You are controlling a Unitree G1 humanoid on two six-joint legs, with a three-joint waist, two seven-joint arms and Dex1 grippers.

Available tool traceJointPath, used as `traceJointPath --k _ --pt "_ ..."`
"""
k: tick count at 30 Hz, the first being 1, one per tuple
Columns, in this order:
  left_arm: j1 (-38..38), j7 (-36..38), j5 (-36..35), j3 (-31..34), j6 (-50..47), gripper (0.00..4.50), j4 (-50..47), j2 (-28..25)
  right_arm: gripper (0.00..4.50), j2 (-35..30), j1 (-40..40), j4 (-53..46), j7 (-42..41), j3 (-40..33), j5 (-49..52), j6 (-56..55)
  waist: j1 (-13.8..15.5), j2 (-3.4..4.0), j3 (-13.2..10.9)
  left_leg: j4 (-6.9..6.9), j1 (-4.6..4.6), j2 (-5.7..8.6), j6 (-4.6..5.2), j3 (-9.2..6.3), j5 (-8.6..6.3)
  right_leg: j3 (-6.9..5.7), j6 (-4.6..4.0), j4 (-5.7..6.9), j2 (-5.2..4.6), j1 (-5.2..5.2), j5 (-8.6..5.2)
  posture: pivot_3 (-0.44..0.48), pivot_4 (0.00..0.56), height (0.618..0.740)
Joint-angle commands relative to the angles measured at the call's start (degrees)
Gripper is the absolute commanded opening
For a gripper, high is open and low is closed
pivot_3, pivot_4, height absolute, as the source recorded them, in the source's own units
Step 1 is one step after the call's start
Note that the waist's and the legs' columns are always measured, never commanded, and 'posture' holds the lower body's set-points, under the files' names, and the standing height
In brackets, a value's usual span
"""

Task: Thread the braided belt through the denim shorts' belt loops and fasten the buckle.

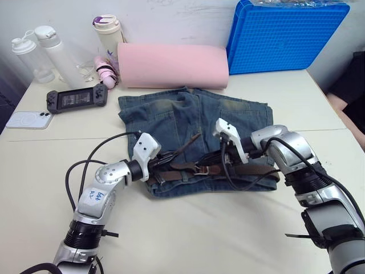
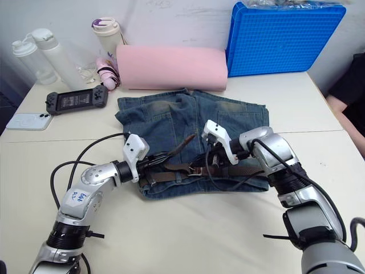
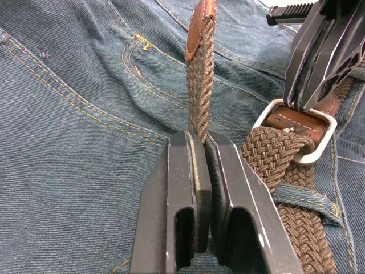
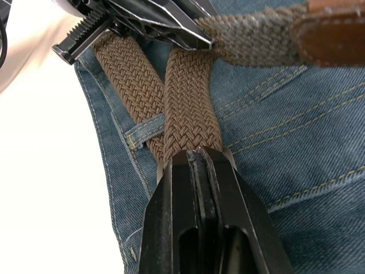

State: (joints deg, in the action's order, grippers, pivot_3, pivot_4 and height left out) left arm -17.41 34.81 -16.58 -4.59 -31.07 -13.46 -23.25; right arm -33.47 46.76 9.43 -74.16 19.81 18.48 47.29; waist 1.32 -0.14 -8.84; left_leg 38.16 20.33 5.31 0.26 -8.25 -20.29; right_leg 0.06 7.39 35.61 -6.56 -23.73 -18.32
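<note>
The denim shorts [image 1: 165,114] lie flat mid-table, waistband towards me. Along the waistband runs the braided belt [image 1: 256,169], passing under a belt loop [image 3: 302,197]. My left gripper [image 1: 167,157] is shut on the strap a little behind its leather tip [image 3: 199,23], which sticks up over the shorts. The silver buckle [image 3: 296,137] lies just right of it with the strap passed through it. My right gripper [image 1: 210,164] reaches down from the right and is shut at the buckle's leather end. The right gripper [image 4: 197,157] covers the buckle, and the left gripper [image 4: 142,17] is just beyond.
A pink roll [image 1: 171,65] lies behind the shorts. A blue crate [image 1: 285,34] stands at the back right. At the back left are bottles [image 1: 40,51], a tumbler [image 1: 108,31], a game console [image 1: 77,100] and a phone [image 1: 28,120]. Black cables [image 1: 85,165] loop near my left arm.
</note>
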Motion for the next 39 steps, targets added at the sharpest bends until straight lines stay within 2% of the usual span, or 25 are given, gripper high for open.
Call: traceJointPath --k 1,14,21,32,39 --pt "0.2 0.2 -0.8 0.2 0.5 0.0 -2.7 0.1 0.03 0.5 -0.4 0.1 -0.2 0.3 -0.2 -1.2 0.0 0.0 0.0 0.0 0.0 0.0 0.0 0.0 0.0 0.0 0.0 0.0 0.0 0.0 0.0 0.0 0.15 0.74" --pt "-0.1 0.5 -0.8 0.1 0.5 0.0 -2.6 -0.1 0.03 2.1 -2.0 1.9 0.7 3.0 -3.0 -1.5 -0.1 0.0 0.0 0.01 -0.02 0.0 0.0 0.0 0.0 0.0 0.0 0.02 0.01 0.0 0.0 0.0 0.15 0.74" --pt "-1.0 0.4 -0.8 -0.2 1.1 0.0 -1.8 1.0 0.03 3.1 0.1 6.6 0.4 8.2 -6.1 1.5 -0.3 -0.06 0.1 0.02 -0.14 -0.01 -0.01 0.07 0.0 0.06 0.0 0.01 0.01 0.02 0.0 0.0 0.15 0.74" --pt "-1.2 -1.0 -1.7 1.4 1.6 0.0 -1.4 4.2 0.03 3.8 1.6 13.0 -3.0 17.2 -12.7 -0.2 -0.2 -0.33 0.7 0.01 -0.33 -0.02 -0.04 0.1 0.0 0.1 -0.01 0.03 0.02 0.16 -0.01 0.0 0.15 0.74" --pt "-3.9 -1.7 -4.5 4.0 -0.2 0.0 -0.2 6.0 0.03 3.6 -0.7 12.9 -3.2 18.5 -15.7 -2.1 0.0 -0.51 0.9 -0.12 -0.9 -0.03 -0.07 0.1 -0.06 0.12 -0.04 -0.02 0.04 0.66 -0.02 0.0 0.15 0.74"
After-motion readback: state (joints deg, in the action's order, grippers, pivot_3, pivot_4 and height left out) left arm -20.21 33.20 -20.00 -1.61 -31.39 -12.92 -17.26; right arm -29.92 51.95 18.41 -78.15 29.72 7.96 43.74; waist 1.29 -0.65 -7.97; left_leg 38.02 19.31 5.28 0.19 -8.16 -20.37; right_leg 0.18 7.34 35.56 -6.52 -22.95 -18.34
